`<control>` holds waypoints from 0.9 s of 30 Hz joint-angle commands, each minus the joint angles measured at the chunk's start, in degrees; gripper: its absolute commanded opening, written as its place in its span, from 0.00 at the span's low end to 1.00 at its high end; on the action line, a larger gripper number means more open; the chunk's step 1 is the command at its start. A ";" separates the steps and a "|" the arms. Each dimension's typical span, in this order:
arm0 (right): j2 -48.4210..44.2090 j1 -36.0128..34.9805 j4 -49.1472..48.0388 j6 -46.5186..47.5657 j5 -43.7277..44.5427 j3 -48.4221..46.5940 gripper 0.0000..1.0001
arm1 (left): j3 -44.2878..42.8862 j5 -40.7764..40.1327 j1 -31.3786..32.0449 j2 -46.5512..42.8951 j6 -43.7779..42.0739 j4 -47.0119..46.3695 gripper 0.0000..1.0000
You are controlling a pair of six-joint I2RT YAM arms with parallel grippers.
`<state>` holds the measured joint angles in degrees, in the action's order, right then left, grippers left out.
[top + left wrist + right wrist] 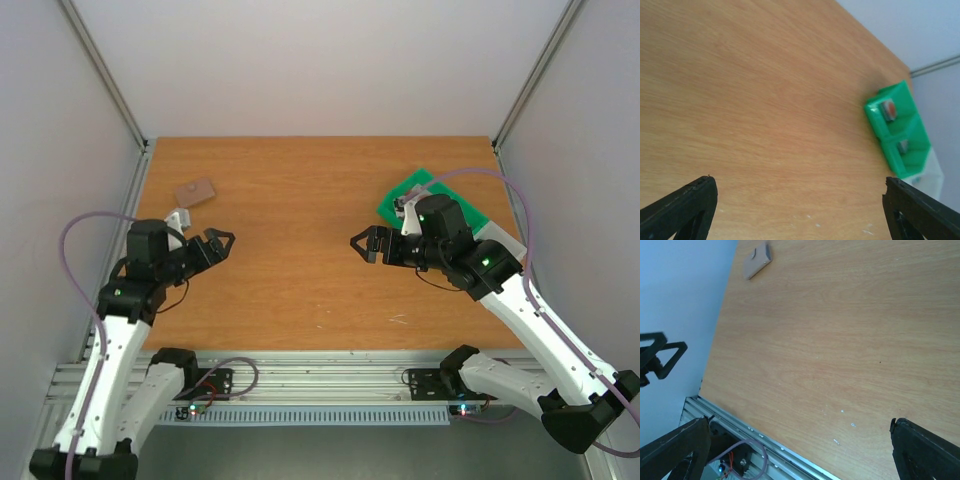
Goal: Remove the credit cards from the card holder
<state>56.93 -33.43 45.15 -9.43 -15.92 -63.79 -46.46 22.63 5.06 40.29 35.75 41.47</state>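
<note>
Progress: nothing done yet, judging from the layout. The holder [196,191] is seen at far left of the table [300,290], flat and folded shut w/ tan outside up. In the R wrist view the holder [757,261] is seen top left, also shut. No cards are seen anywhere; they're presumably inside, which can't be confirmed.

The L gripper [226,245] is poised just nearer than the holder and apart from it. Its jaws are spread wide and nothing is gripped. In its own view only bare wood is seen between the fingers [685,207]. The R gripper [360,246] is poised centre-right, jaws likewise spread and nothing gripped, well apart from the holder.

Left to do: everything. The holder must be reached and opened, and each card pulled out and set down.

Containers:
- **Holder:** contents hidden.
- **Green tray** [412,185]: seen at far right, partly covered by the R arm in the top view.
- **Tray in L wrist view:** two compartments of the tray [905,102] are shown. A small red-orange item [888,110] is seen in the far-end one and a small grey item [902,146] in the next. Both are too blurred to ID.
- **White block** [932,177]: seen against the tray's near end. Whether it's a container can't be told.
</note>
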 commanded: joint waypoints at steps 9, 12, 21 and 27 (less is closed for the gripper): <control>-0.98 0.21 -1.33 4.87 -4.46 -1.43 0.99 | -10.42 -10.70 -7.60 25.50 -2.81 -7.46 0.75; -0.92 0.21 -1.16 5.69 -4.70 -1.86 0.98 | -12.54 -11.28 -11.34 32.29 -1.41 -11.33 0.66; -1.35 0.29 -0.49 7.08 -4.23 -1.55 0.98 | -19.89 -12.90 -17.18 49.99 -2.35 -18.95 0.51; -1.89 0.25 -0.11 7.07 -4.14 -2.10 0.98 | -25.24 -9.58 -20.02 59.62 -1.91 -20.43 0.43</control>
<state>56.12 -33.41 45.01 -3.51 -19.57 -64.34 -67.51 11.14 -13.58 95.04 34.06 25.78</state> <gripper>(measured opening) 0.985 0.469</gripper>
